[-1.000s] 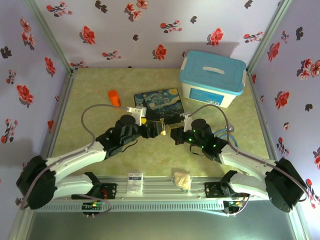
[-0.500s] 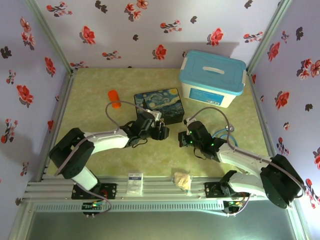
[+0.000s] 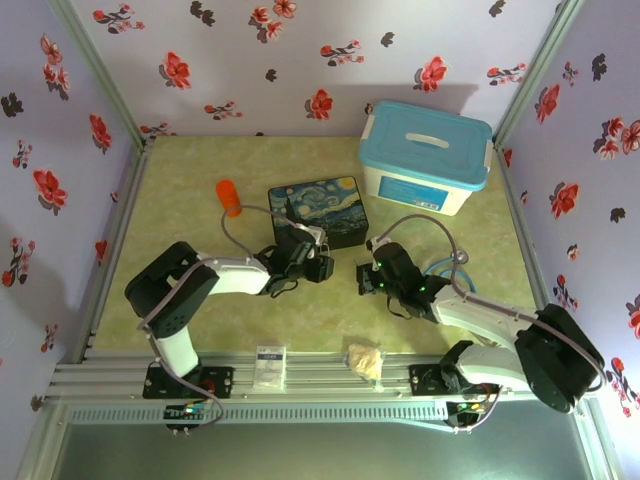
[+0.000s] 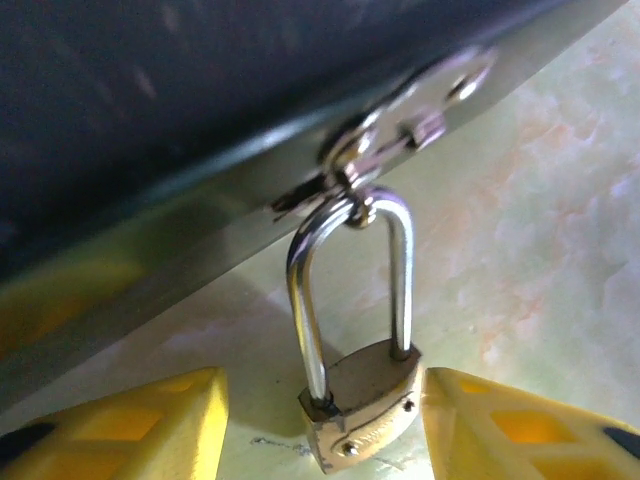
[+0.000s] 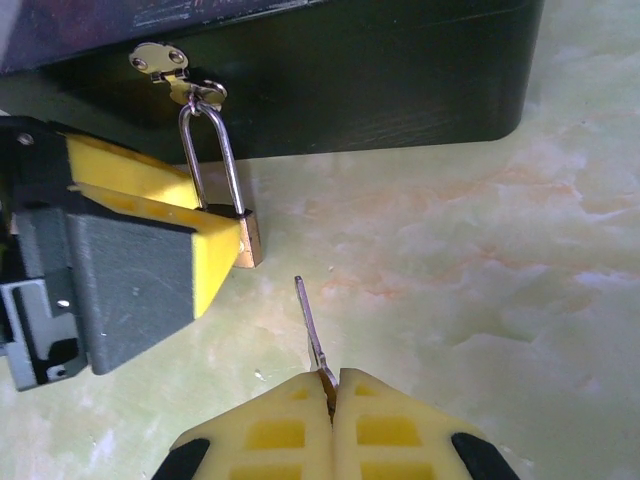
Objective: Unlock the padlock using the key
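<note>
Left jaws have narrowed, straddling the brass padlock [image 4: 362, 415] ungripped; right jaws pinch the thin grey key [image 5: 310, 325].

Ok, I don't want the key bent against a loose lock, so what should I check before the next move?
1. Key pinched in the right gripper, blade pointing out: ok.
2. Padlock clamped by the left gripper: not ok, its fingers flank the body with a gap on one side.
3. Shackle closed and hooked through the box latch: ok.
4. Key clear of the padlock: ok, they are apart.
5. Key lined up for insertion: cannot tell from these angles.
</note>
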